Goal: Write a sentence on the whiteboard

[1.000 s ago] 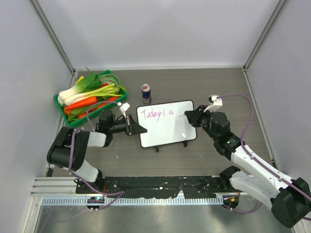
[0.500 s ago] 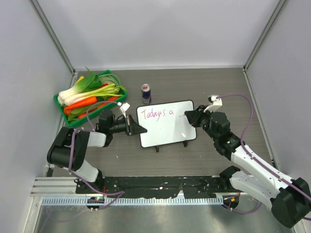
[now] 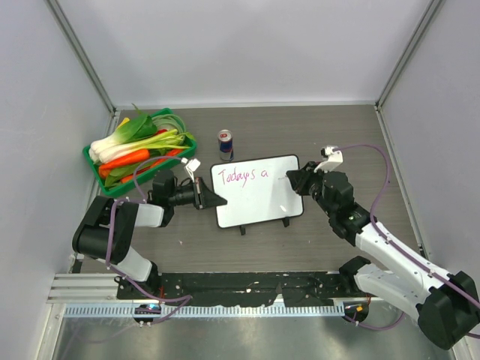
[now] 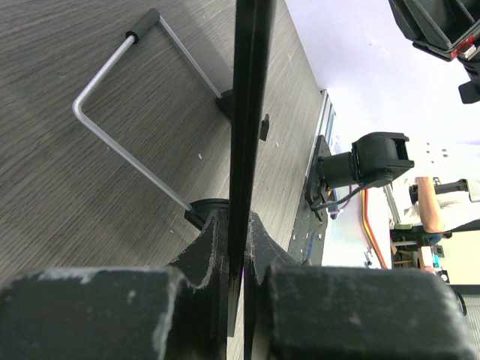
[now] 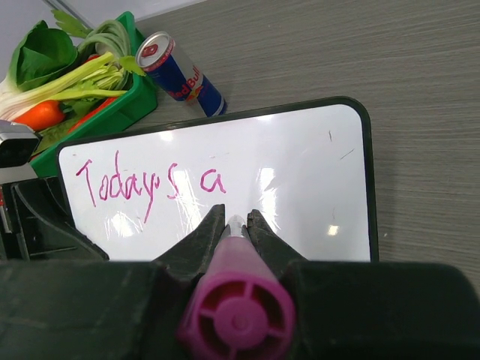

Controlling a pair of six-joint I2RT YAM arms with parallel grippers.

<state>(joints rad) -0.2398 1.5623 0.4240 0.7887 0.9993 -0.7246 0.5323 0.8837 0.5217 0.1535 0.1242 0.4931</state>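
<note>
The whiteboard [image 3: 259, 191] stands tilted on the table's middle, on small black feet. Pink marker words [image 3: 241, 177] reading "Today's a" run along its top line; they also show in the right wrist view [image 5: 146, 184]. My left gripper [image 3: 211, 199] is shut on the whiteboard's left edge, seen edge-on as a thin dark strip [image 4: 247, 112] between the jaws. My right gripper [image 3: 291, 180] is shut on a pink marker [image 5: 236, 296] over the whiteboard's [image 5: 300, 180] right part, right of the "a". Whether the tip touches the surface is hidden.
A green basket [image 3: 112, 187] with leafy greens and carrots stands at the back left. A drink can [image 3: 225, 144] stands just behind the whiteboard, also in the right wrist view [image 5: 180, 73]. A bent wire stand [image 4: 127, 105] lies under the board. Grey walls enclose the table.
My right gripper with the marker has shifted very slightly; the writing reads the same. The left arm has not moved.
</note>
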